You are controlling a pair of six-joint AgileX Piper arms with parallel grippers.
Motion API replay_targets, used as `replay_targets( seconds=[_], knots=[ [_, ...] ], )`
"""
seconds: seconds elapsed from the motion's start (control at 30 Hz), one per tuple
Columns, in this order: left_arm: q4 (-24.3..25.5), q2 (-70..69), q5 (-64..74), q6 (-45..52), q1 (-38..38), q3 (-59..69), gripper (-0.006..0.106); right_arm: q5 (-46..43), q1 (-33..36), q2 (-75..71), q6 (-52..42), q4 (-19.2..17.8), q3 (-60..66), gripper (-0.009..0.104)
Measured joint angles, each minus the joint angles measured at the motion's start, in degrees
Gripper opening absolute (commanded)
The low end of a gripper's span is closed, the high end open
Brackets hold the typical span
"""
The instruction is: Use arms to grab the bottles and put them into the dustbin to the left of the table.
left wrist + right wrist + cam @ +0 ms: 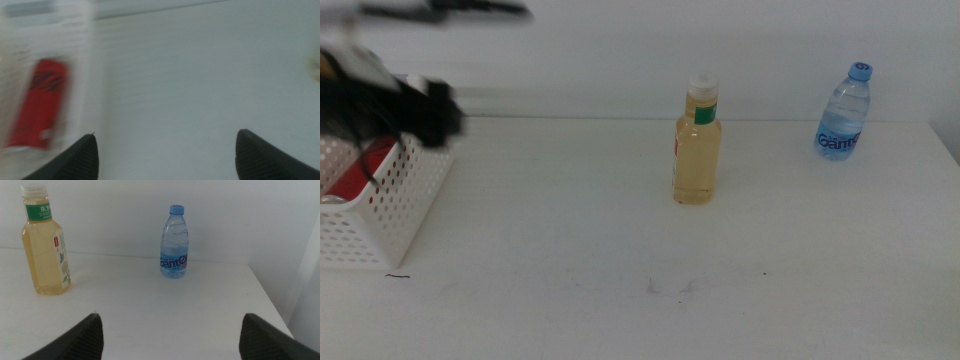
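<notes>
the red can (41, 105) already lies inside the dustbin (390, 215) at 9 o'clock of the desk (620, 250), its long axis flat. the left gripper (165, 155) is blurred near the bin, jaws wide and empty. two things are left, both upright with caps up: the yellow bottle (697, 140) near the centre, the water bottle (844, 112) at 2 o'clock. the right gripper (170, 335) waits, jaws wide.

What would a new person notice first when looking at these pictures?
Two bottles stand upright on the white table: a yellow drink bottle near the middle and a small water bottle at the far right corner. At the left edge, the left gripper, open and blurred, is over a white basket where a red can lies.
</notes>
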Motion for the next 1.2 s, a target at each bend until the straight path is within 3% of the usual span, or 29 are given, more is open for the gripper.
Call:
replay_targets(
  seconds=[0.17, 0.3, 0.5, 0.87, 1.2],
  knots=[
    [-0.66, -2.15, -21.67, -1.02, -10.98, 14.22, 0.094, 0.0, 0.0, 0.0, 0.0, 0.0, 0.0, 0.09],
    [-4.6, 2.24, -45.2, -1.02, -19.19, 25.41, 0.094, 0.0, 0.0, 0.0, 0.0, 0.0, 0.0, 0.09],
    [-5.14, 18.75, -58.64, -1.02, -24.57, 23.53, 0.094, 0.0, 0.0, 0.0, 0.0, 0.0, 0.0, 0.09],
    [-4.93, 37.53, -70.68, -1.48, -25.98, 10.38, 0.094, 0.0, 0.0, 0.0, 0.0, 0.0, 0.0, 0.09],
    [-4.93, 42.13, -73.33, -2.39, -26.22, 4.69, 0.094, 0.0, 0.0, 0.0, 0.0, 0.0, 0.0, 0.09]
  ],
)
